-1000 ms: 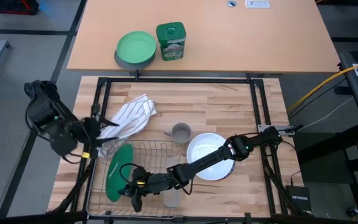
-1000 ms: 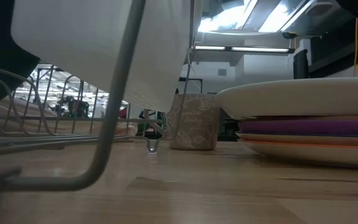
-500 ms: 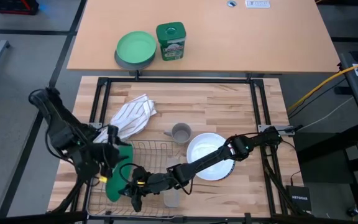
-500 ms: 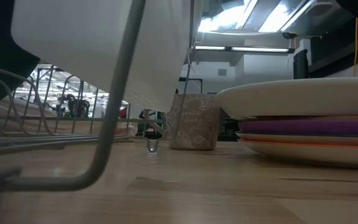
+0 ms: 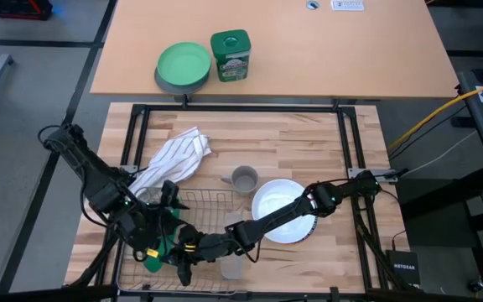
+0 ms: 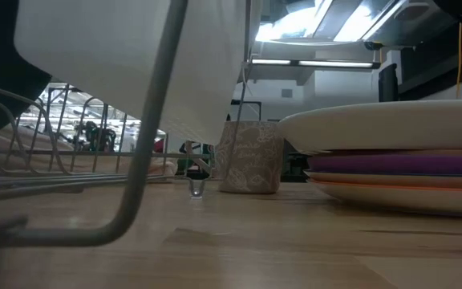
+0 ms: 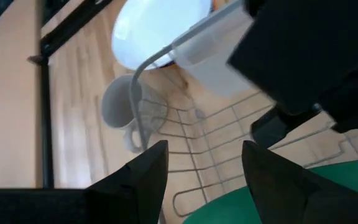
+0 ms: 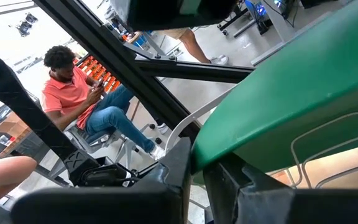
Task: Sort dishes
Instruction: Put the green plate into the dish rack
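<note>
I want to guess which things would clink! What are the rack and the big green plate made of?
The rack looks like thin bent metal wire with a pale grey finish, so it would likely clink. The big green plate looks smooth and matte, perhaps plastic or glazed ceramic; its look leaves that open. The right gripper is clamped on its rim, and the left gripper is open just above it.

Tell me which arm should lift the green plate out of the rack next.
Right, probably. Its hand already pinches the green plate by its rim in the rack, while the left hand hangs open above it.
</note>
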